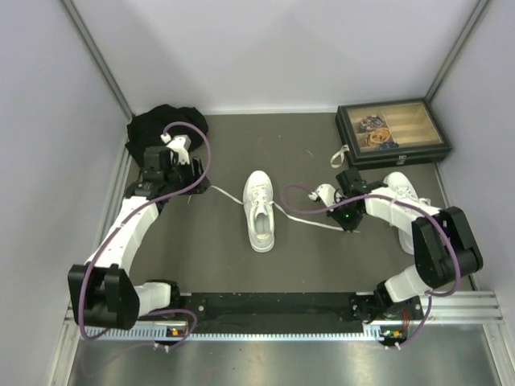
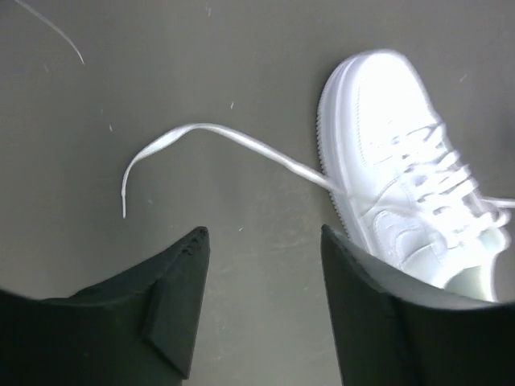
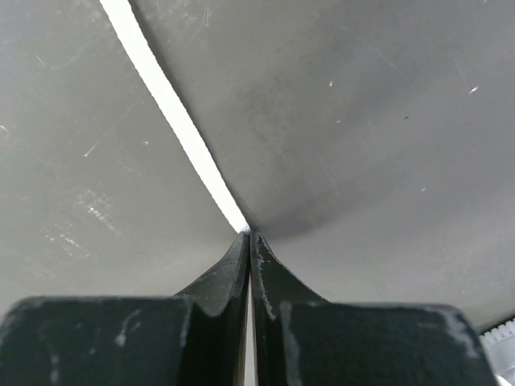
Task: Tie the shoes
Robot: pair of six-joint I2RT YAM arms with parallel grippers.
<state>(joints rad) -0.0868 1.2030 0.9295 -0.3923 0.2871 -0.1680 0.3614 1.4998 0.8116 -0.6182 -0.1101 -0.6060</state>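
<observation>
Right pincer point(image 3: 248, 235): clenched on the right lace point(image 3: 173, 108), which is nipped only at the very tips. From there the lace runs away ahead and to the left, flat and straight over the tabletop point(image 3: 378, 121).

Left pincer point(image 2: 263, 241): released, jaws wide, holding nothing. The left lace point(image 2: 233, 141) lies loose on the tabletop ahead of it. Its free end curls down ahead-left of the tips, apart from both fingers. The shoe point(image 2: 394, 153) sits ahead-right, close beside the right-hand finger, sole down and laces untied.

Top view: the shoe is between the two pincers, one lace out to each side. The second shoe point(image 1: 400, 189) is partly hidden under the right arm, behind its pincer.

Risks, as judged:
- The tip-only grip on a thin flat lace looks marginal. A sideways tug or a twist of the wrist could let it slide out.
- Nothing pins the shoe, so a pull on the right lace may drag or turn it, shifting the left lace away from the left pincer.
- The left lace lies flush on the tabletop. Closing too high would catch nothing, and closing too low would jam the fingers on the surface.
- The left pincer's right-hand finger could nudge the shoe on approach.
- The right arm's swing may knock the second shoe.
</observation>
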